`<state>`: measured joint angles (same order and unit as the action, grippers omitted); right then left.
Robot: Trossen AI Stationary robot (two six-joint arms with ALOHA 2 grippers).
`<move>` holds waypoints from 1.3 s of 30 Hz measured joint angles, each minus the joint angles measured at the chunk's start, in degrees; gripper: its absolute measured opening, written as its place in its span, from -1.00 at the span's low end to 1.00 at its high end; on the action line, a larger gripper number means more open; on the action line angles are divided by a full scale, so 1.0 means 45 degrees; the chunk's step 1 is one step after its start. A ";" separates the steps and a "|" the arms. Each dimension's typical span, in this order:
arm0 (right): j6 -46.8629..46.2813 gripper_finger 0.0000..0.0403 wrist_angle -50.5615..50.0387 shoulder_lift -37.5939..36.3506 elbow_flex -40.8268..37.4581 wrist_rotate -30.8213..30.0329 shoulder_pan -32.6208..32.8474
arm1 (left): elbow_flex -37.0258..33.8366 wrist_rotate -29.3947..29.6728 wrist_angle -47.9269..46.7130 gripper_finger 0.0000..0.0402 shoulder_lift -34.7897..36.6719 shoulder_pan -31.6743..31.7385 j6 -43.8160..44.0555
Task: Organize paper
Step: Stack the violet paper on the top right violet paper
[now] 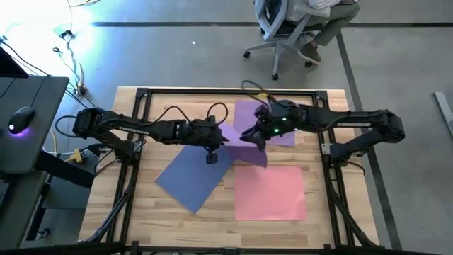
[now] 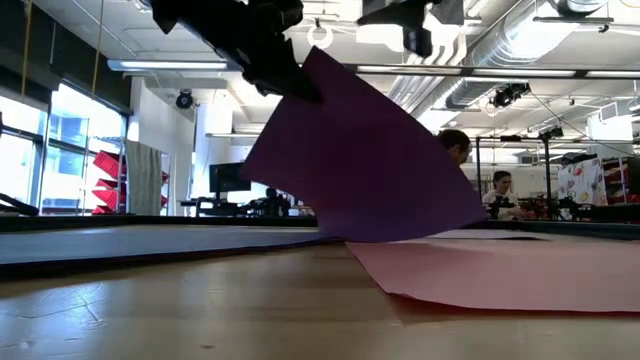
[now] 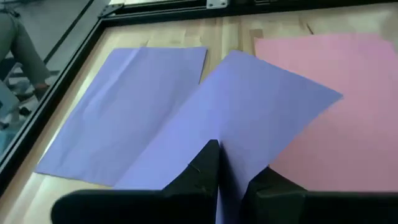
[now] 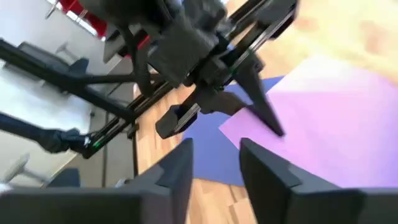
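High view: both arms reach in over the wooden surface (image 1: 134, 205) and meet near the middle. Left pincer (image 1: 211, 157) sits at the edge of a lifted purple sheet; another lies toward the far side, partly under the right arm. Right pincer (image 1: 256, 138) hangs over the lifted sheet. A blue sheet (image 1: 191, 177) lies angled on the near-left part of the surface; a pink sheet (image 1: 270, 191) lies flat at near right, just beside it. A bit of yellow (image 1: 262, 96) shows on the right arm, by its cable. Off the surface: an office chair (image 1: 279, 32) w/ a person in it, and a desk w/ a mouse (image 1: 21, 117) at left.

Low view: purple sheet (image 2: 370, 170) is lifted at one corner, tilted steeply, its lower edge down on the surface. Left pincer (image 2: 285, 80) grips the raised corner. Pink sheet (image 2: 500, 270) lies flat in front. People sit in the room behind.

Left wrist view: left pincer (image 3: 227, 180) is clamped on the purple sheet (image 3: 249, 118), fingers (image 3: 199, 174) tight either side of the edge. Another purple sheet (image 3: 118, 112) and pink sheet (image 3: 348, 112) lie flat beyond.

Right wrist view: right pincer (image 4: 214, 165) stands apart, holding nothing, above the purple sheet (image 4: 336, 130); the left arm's pincer (image 4: 261, 115) pinches its corner.
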<state>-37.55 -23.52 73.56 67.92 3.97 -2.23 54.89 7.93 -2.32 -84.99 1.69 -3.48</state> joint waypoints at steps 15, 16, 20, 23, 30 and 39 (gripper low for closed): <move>-0.6398 -0.10 0.0590 -0.1602 -0.7061 -0.4079 0.3904 | -0.0002 -0.0373 -0.0070 -1.00 0.0000 0.0308 0.0203; -0.6662 -0.08 0.1173 -0.1529 -0.7490 -0.4112 0.3887 | 0.0000 -0.0418 -0.0070 -1.00 0.0000 0.0322 0.0204; -0.7710 0.04 0.1424 -0.1137 -0.8546 -0.4447 0.3514 | 0.0000 -0.0641 -0.0121 -1.00 0.0000 0.0397 0.0199; -0.7441 0.07 0.1718 -0.0790 -0.8830 -0.4460 0.3141 | -0.0005 -0.0651 -0.0196 -1.00 0.0000 0.0395 0.0199; -0.5289 -0.03 0.4083 0.0543 -0.8874 -0.4081 0.2305 | -0.0005 -0.0642 -0.0282 -1.00 0.0000 0.0400 0.0203; -0.6236 -0.67 0.5022 0.2218 -0.8879 -0.3747 0.1747 | 0.0036 -0.0622 -0.0358 -1.00 0.0010 0.0400 0.0204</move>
<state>-65.61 -0.92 83.54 27.97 -12.89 5.63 55.06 5.13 -3.93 -84.94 3.49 -2.57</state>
